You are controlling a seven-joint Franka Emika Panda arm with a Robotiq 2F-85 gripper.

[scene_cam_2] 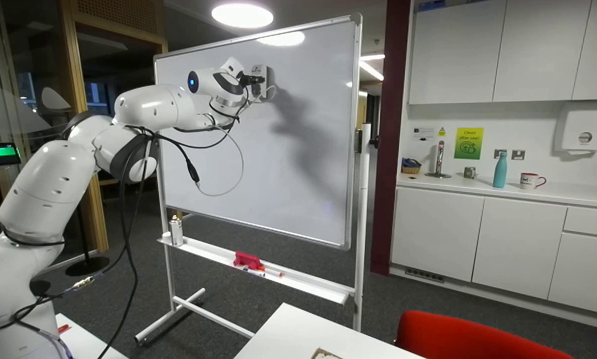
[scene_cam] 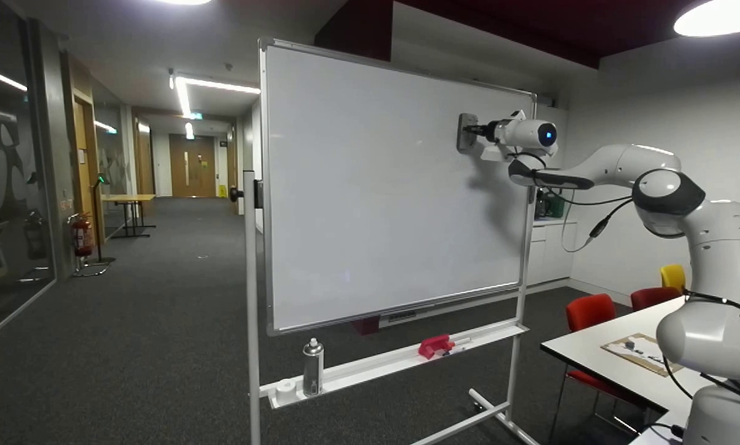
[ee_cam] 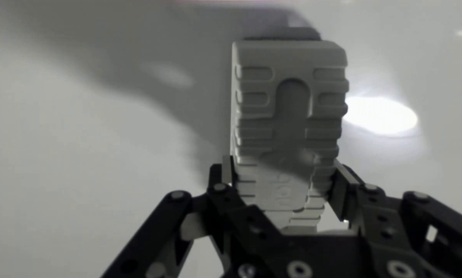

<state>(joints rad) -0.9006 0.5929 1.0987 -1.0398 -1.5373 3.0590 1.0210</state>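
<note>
Eraser point(ee_cam: 292, 112), pale, ribbed: held between both fingers point(ee_cam: 227, 170) of pincer point(ee_cam: 285, 172), which is clamped on its long sides, nearer one end. Lies straight to far side of pincer, between it and whiteboard point(scene_cam: 370, 185); high on board, right of centre. Long axis roughly upright, along board face, square to pincer's closing line. Ribbed back points near, toward pincer; underside toward board, contact hidden
</note>
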